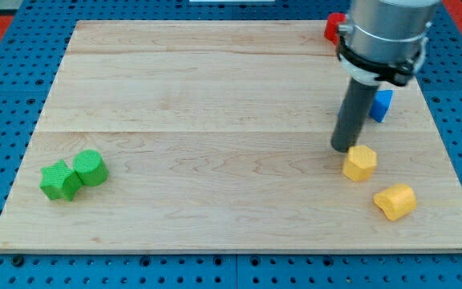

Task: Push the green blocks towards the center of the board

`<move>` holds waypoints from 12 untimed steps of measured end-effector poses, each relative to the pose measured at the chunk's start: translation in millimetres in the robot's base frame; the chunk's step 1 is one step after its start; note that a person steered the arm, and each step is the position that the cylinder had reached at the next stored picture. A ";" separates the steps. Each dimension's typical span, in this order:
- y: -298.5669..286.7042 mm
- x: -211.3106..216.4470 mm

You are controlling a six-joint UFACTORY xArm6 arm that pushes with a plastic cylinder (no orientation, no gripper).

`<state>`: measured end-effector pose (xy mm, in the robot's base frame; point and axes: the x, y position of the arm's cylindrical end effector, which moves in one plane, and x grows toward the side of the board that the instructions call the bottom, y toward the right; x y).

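Pale wooden board [215,80] of glued planks on a blue perforated base, seen from one camera. At the lower left of the frame, close to the board's left edge, lie the two task objects: a green star-shaped block [60,180] and, just to its right and touching or nearly touching it, a green cylindrical block [91,167]. Both sit well apart from the board's middle. At the right of the frame stands the arm's straight dark rod; my tip [343,148] rests on the board just to the upper left of a yellow, roughly hexagonal block [360,162], so close that contact cannot be ruled out. A second yellow block of rounded, arch-like shape [395,201] lies lower right of the first. A blue block [382,104], partly hidden behind the rod, sits to the rod's right, and a red block [333,26] shows at the upper right corner, mostly covered by the arm's grey body. The rig carries no fingers: the rod has nothing to open or close and holds nothing. Judged step: the approach; neither green block has yet been displaced inward. The next move calls for crossing the board leftward and reaching the far left side of the green pair without disturbing the yellow block, then pushing rightward and slightly upward.
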<state>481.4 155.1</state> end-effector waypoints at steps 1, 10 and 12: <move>1.5 27.5; -454.2 1.2; -436.2 64.5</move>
<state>545.9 -281.1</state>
